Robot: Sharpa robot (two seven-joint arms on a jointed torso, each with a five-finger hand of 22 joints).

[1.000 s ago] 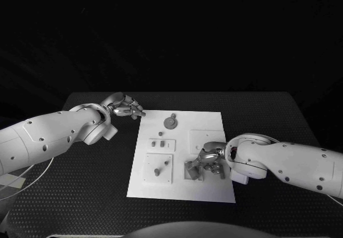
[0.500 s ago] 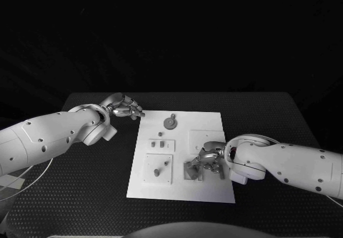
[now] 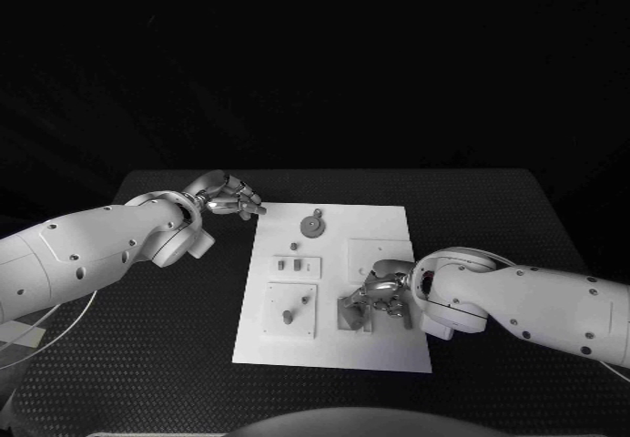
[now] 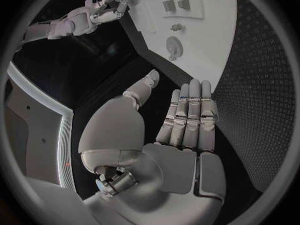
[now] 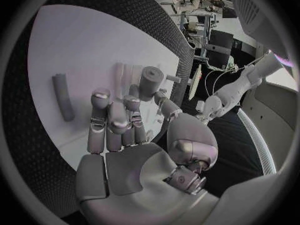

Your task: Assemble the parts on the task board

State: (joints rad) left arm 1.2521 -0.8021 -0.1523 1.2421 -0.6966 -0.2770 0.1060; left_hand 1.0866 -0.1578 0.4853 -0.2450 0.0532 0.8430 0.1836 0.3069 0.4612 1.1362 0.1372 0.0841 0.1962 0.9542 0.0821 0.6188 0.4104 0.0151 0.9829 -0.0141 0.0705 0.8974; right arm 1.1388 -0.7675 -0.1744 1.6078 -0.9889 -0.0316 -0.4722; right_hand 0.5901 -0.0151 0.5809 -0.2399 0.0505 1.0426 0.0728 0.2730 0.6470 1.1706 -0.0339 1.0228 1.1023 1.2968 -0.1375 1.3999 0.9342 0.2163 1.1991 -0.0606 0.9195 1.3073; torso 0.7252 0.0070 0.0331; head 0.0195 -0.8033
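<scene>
My right hand [image 3: 381, 296] sat low over the near right part of the task board [image 3: 381, 218], fingers curled about a short grey peg [image 5: 152, 78]; I judged a seating step in hand, and whether the peg was fully gripped I could not tell. A loose grey rod [image 5: 62, 96] lay on the board beside those fingers. Next move: align and press down. My left hand [image 3: 230, 194] hovered off the board's far corner above the bench [image 3: 171, 300], fingers together, holding nothing.

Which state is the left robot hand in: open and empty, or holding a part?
Open and empty. The left robot hand has its fingers straight with nothing between them, hanging over the black table beside the task board.
</scene>
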